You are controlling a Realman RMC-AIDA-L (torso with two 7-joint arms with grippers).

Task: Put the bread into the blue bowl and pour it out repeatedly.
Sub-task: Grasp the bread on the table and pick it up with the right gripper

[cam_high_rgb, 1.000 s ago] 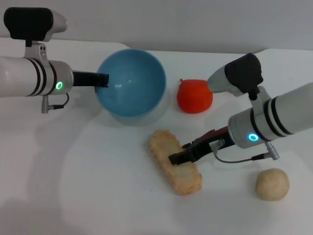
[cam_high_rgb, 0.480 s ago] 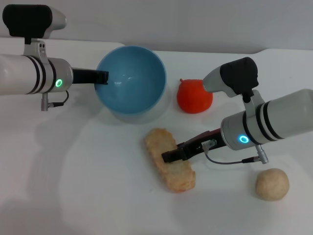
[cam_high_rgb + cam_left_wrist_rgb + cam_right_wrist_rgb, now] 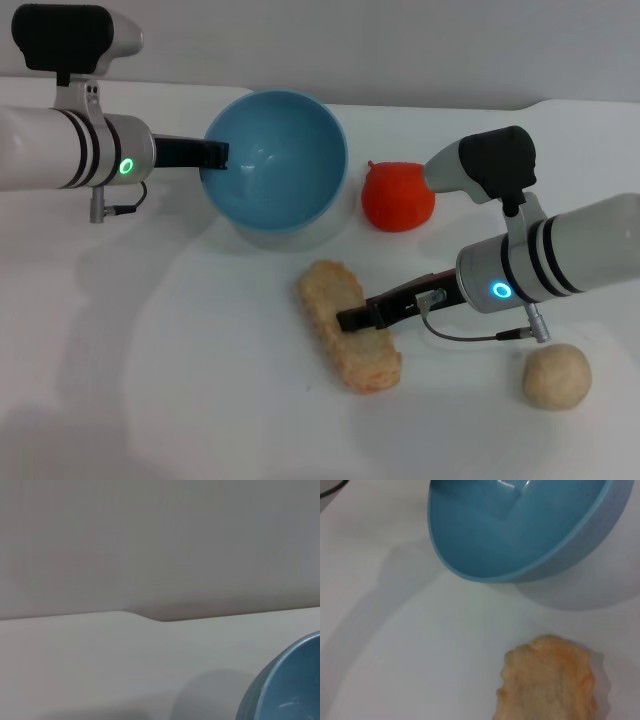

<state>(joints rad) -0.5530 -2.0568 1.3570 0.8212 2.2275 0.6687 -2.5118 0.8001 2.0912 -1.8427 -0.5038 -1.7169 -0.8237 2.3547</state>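
Observation:
The blue bowl (image 3: 275, 160) is at the back of the white table, tipped so that its opening faces forward. My left gripper (image 3: 212, 157) is shut on its left rim. The bowl's edge (image 3: 290, 685) also shows in the left wrist view. The bread (image 3: 348, 340), a long golden-tan loaf, lies on the table in front of the bowl. My right gripper (image 3: 352, 319) reaches in from the right and is shut on the loaf's middle. One end of the bread (image 3: 547, 680) shows below the bowl.
A red-orange lumpy toy (image 3: 397, 197) sits just right of the bowl. A small round beige ball (image 3: 556, 376) lies at the front right, below my right arm. The table's back edge meets a grey wall.
The right gripper and the bread have shifted a little to the left together. The bowl in the left gripper has moved slightly right and up.

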